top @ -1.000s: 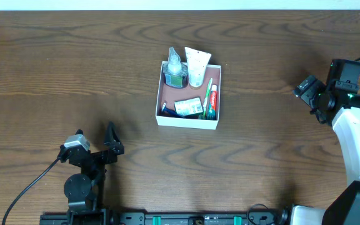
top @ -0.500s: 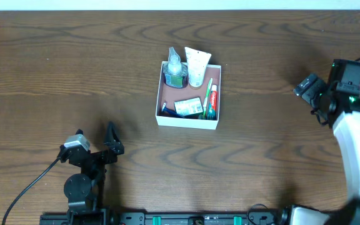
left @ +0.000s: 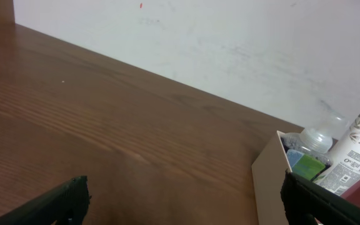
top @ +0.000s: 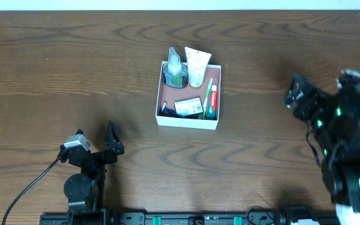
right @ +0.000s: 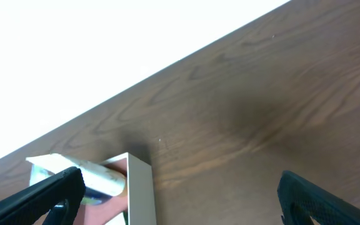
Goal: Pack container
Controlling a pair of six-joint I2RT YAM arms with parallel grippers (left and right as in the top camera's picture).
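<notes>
The container (top: 159, 106), a shallow white square box with a reddish-brown floor, sits mid-table. Inside it are a clear bottle (top: 175, 67), a white tube (top: 197, 67), a toothpaste tube (top: 212, 102), a green toothbrush (top: 206, 94) and a small packet (top: 188, 107). My left gripper (top: 110, 142) is open and empty near the front left, well away from the box. My right gripper (top: 294, 92) is open and empty at the right, blurred. The left wrist view shows the box corner (left: 269, 181), the bottle (left: 311, 145) and the tube (left: 356, 155). The right wrist view shows the box wall (right: 138, 187) and tube (right: 74, 172).
The dark wooden table (top: 55, 75) stretches on all sides of the box. A white wall (left: 230, 44) stands behind the far edge. A black cable (top: 24, 190) runs from the left gripper toward the front left.
My right arm has swung up and inward from the far right; its gripper now sits higher and slightly nearer the box, blurred. The left arm and the box contents have not moved.
</notes>
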